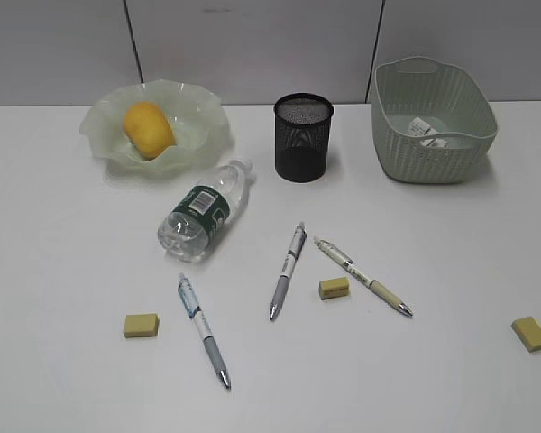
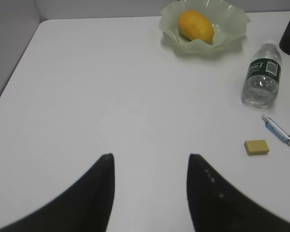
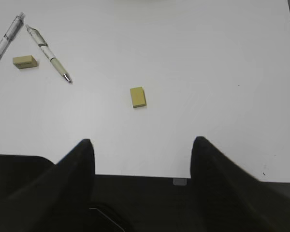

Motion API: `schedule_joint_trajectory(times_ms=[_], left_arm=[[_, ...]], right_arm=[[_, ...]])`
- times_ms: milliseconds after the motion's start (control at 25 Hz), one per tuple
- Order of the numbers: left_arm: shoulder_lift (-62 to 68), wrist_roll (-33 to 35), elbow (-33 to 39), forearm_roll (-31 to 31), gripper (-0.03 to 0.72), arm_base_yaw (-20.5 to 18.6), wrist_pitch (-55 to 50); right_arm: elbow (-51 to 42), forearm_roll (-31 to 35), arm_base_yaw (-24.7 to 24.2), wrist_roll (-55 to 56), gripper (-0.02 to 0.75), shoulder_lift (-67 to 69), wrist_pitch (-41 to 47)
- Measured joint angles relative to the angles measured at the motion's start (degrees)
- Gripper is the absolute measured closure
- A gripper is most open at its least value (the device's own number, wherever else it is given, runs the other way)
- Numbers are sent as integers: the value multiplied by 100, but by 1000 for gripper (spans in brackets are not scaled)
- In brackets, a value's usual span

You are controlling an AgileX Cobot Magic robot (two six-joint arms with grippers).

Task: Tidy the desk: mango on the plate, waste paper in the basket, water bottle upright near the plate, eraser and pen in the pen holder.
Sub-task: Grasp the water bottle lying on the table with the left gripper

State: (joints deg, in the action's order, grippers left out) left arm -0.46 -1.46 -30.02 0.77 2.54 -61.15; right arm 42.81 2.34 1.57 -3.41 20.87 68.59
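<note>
- Nearest in the exterior view, a blue-and-white click pen with a grey grip (image 1: pixel 204 330) lies on the plain white table (image 1: pixel 63 271), with a small yellow block eraser (image 1: pixel 141 326) just to its left
- Farther back lie a grey click pen (image 1: pixel 288 271), a cream-coloured pen (image 1: pixel 362 276) and a second yellow eraser (image 1: pixel 334 288) between them; a third eraser (image 1: pixel 531 333) sits well apart at the right edge
- Small clear plastic water bottle with a dark green label (image 1: pixel 206 210) lies on its side, its pale cap pointing toward the black metal mesh pen holder (image 1: pixel 303 137) (which stands upright)
- Smooth yellow-orange mango (image 1: pixel 148 129) rests in the translucent pale green plate with the wavy rim (image 1: pixel 207 126), at back left
- Crumpled white waste paper (image 1: pixel 426 129) lies inside the pale green woven-texture basket (image 1: pixel 433 158), at back right
- Left gripper's dark fingers (image 2: pixel 102 193) are spread wide over bare table, holding nothing
- Right gripper's fingers (image 3: pixel 82 164) are likewise wide apart and empty, above the near table edge, with the third eraser ahead of them
</note>
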Motion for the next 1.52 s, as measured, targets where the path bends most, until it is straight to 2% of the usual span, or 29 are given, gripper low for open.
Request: schedule_joint_trajectory(times_ms=[240,560,880,1520], left_arm=[[0,0,0,0,316,0,0],[0,0,0,0,316,0,0],[0,0,0,0,316,0,0],[0,0,0,0,316,0,0]], right_arm=[[-638,-160,0,0,241,-1195,-120],[-1187,-184,0,0,242,-2102,-274],[-1380,-184,0,0,242,-2137,-774],[-1388,-165,0,104,242,-2137,-822]])
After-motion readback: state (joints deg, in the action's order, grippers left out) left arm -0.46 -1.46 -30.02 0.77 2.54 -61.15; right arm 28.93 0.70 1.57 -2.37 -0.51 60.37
